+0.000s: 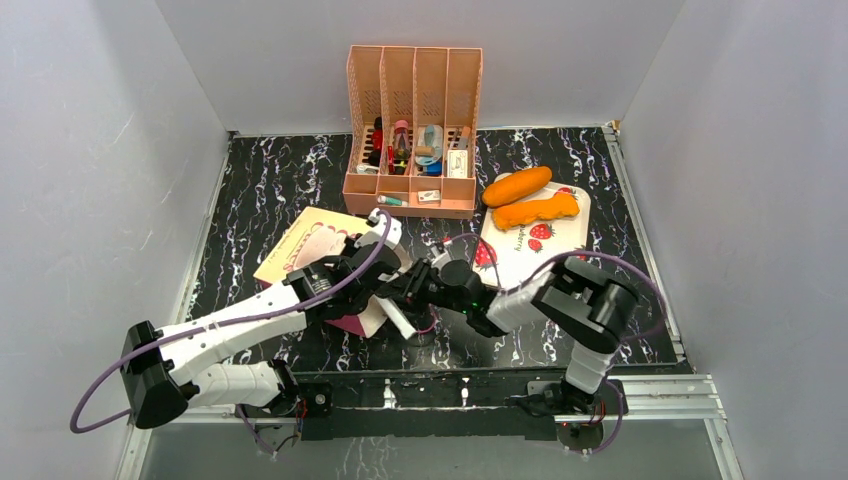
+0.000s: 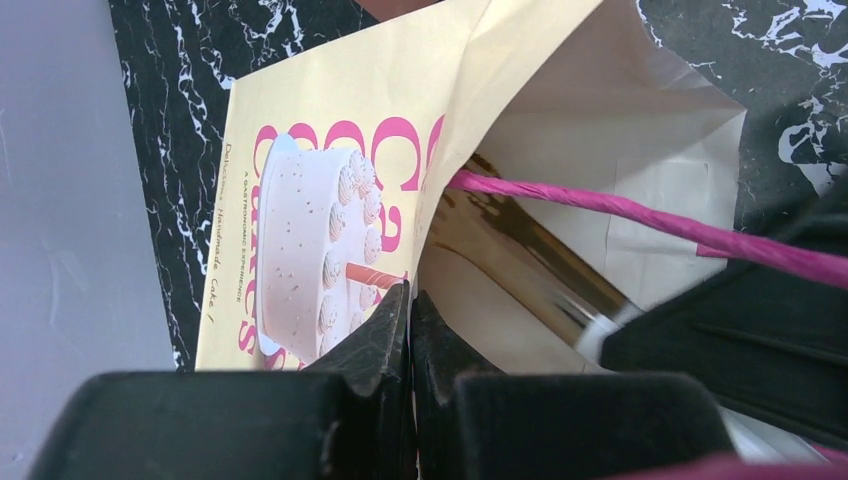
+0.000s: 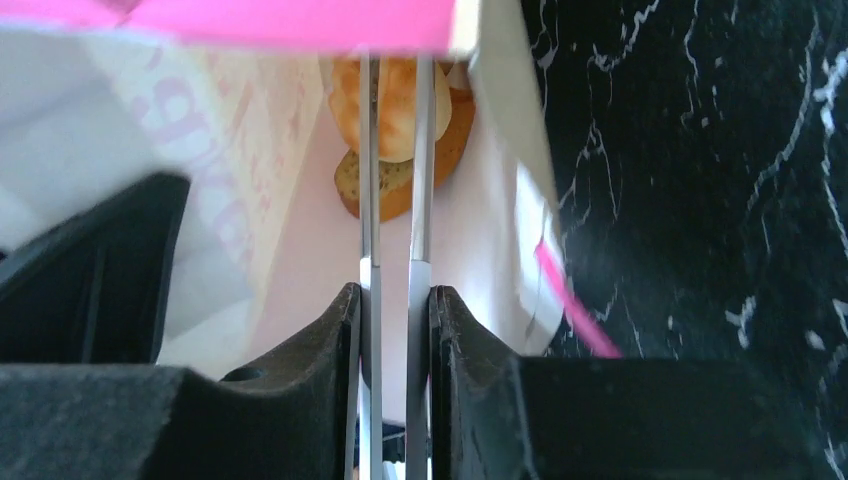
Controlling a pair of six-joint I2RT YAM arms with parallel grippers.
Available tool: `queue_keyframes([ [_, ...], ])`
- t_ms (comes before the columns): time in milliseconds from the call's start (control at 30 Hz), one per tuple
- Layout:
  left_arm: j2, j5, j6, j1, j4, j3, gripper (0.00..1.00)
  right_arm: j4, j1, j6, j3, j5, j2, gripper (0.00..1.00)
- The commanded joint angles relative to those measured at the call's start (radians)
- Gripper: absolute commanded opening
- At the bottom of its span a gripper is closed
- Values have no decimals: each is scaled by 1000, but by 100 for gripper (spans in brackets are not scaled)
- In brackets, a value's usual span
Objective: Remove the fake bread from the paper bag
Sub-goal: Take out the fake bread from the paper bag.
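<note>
The paper bag lies on its side with its mouth toward the arms. My left gripper is shut on the rim of the paper bag and holds the mouth open. My right gripper is shut on a pair of metal tongs that reach into the bag. The tong blades sit on either side of a golden bun of fake bread deep inside, with a darker bun under it. Two more loaves, an oval roll and a knobbly stick, lie on the tray.
A peach plastic organiser with small items stands at the back centre. The strawberry-print tray sits right of the bag. Grey walls close in the black marbled table on three sides. A pink cord handle crosses the bag's mouth.
</note>
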Motion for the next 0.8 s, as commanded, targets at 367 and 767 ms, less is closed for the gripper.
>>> queue_keyframes([
  [367, 54, -107, -140, 52, -52, 120, 0, -301, 27, -92, -359, 210, -683, 0],
  [767, 60, -2, -144, 172, -15, 111, 0, -822, 33, -115, -389, 485, -1249, 0],
])
